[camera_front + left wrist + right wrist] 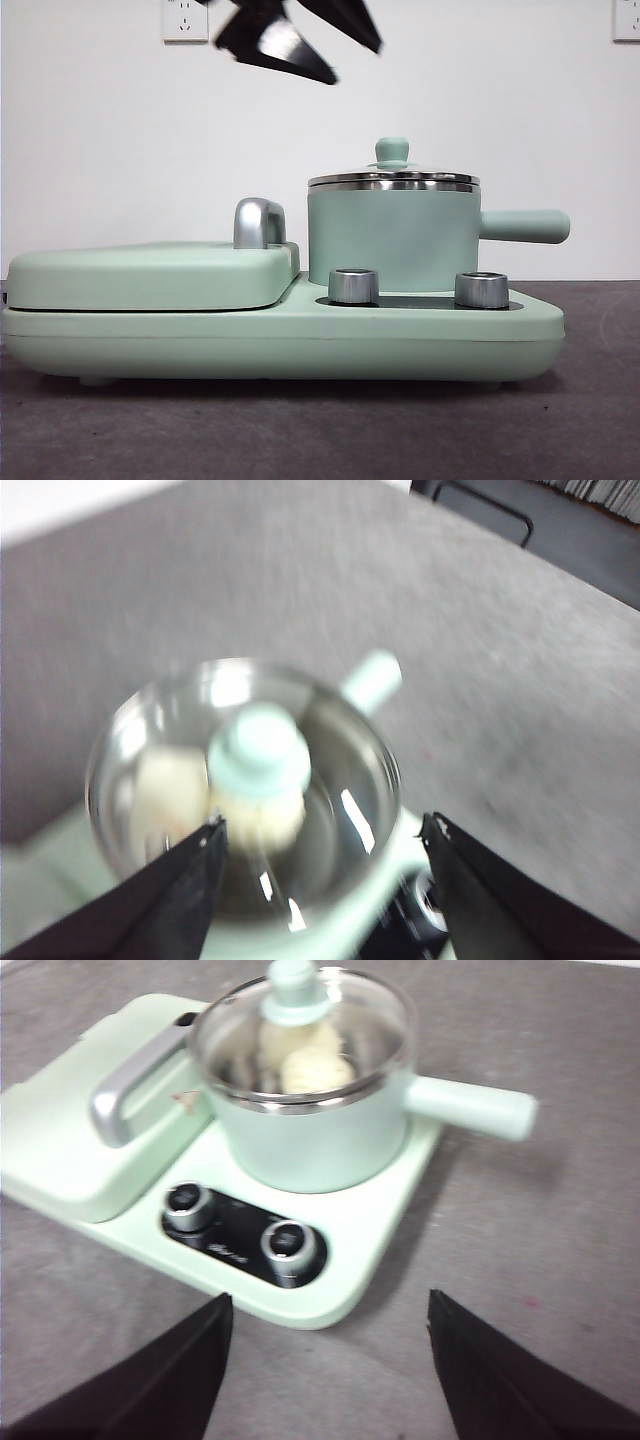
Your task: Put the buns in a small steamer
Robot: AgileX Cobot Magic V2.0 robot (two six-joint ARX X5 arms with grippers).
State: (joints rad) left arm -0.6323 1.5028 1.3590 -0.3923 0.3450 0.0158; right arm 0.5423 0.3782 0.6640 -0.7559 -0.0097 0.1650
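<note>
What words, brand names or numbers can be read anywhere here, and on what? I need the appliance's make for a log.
None can be read.
The black control panel carries a small pale marking between its two knobs, too blurred to read.
The small steamer, its glass lid and the griddle lid show no lettering.

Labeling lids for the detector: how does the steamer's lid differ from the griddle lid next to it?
The steamer lid is round, clear glass with a steel rim; the griddle lid is a flat, opaque mint-green slab. The steamer lid carries a green knob; the griddle lid has a chrome bar handle. Buns show through the steamer lid; nothing shows through the griddle lid. Both are shut on the same mint-green base.
</note>
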